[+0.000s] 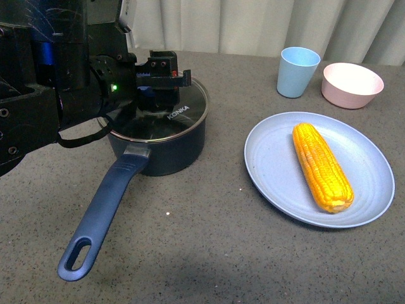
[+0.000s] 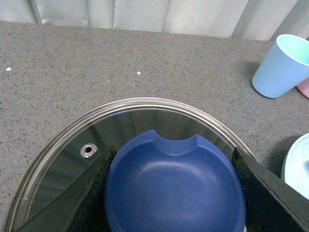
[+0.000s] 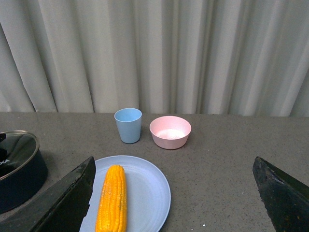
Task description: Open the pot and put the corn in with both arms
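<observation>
The navy pot [image 1: 166, 147] stands left of centre with its glass lid [image 1: 183, 114] on and its long handle [image 1: 101, 215] pointing toward the table's front. My left gripper [image 1: 161, 79] is over the lid. In the left wrist view it [image 2: 174, 193] is shut on the blue lid knob [image 2: 174, 183], a finger on each side. The orange-yellow corn [image 1: 323, 166] lies on a pale blue plate [image 1: 272, 164] at the right. In the right wrist view my right gripper [image 3: 171, 203] is open and empty, above the table beside the corn [image 3: 111, 198].
A light blue cup [image 1: 297, 71] and a pink bowl [image 1: 352, 84] stand at the back right, in front of a pale curtain. The lid has a small steam vent [image 2: 88, 150]. The right arm does not show in the front view.
</observation>
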Controlling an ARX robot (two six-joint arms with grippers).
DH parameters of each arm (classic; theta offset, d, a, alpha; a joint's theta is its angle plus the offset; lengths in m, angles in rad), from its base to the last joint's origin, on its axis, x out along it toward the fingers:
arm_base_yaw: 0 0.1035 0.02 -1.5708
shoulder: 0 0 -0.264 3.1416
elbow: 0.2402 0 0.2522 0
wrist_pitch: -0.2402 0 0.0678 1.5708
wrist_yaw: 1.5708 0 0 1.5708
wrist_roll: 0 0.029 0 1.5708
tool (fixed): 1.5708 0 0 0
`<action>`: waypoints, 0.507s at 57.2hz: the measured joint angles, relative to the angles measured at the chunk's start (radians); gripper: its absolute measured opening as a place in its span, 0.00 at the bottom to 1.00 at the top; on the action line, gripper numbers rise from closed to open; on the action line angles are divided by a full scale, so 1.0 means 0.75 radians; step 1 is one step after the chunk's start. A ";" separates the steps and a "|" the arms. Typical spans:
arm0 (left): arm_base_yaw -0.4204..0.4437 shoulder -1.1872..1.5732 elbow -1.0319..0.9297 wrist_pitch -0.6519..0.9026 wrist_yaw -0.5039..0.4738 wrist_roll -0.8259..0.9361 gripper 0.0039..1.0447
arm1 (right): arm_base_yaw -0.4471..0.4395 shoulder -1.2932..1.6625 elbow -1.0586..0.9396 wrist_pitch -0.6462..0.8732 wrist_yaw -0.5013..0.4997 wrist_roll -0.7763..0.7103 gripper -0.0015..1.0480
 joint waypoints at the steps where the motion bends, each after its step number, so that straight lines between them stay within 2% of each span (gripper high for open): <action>1: 0.000 0.000 0.000 0.000 0.000 -0.001 0.61 | 0.000 0.000 0.000 0.000 0.000 0.000 0.91; 21: 0.008 -0.104 -0.054 0.011 0.019 -0.020 0.61 | 0.000 0.000 0.000 0.000 0.000 0.000 0.91; 29: 0.075 -0.239 -0.089 0.091 0.020 -0.063 0.61 | 0.000 0.000 0.000 0.000 0.000 0.000 0.91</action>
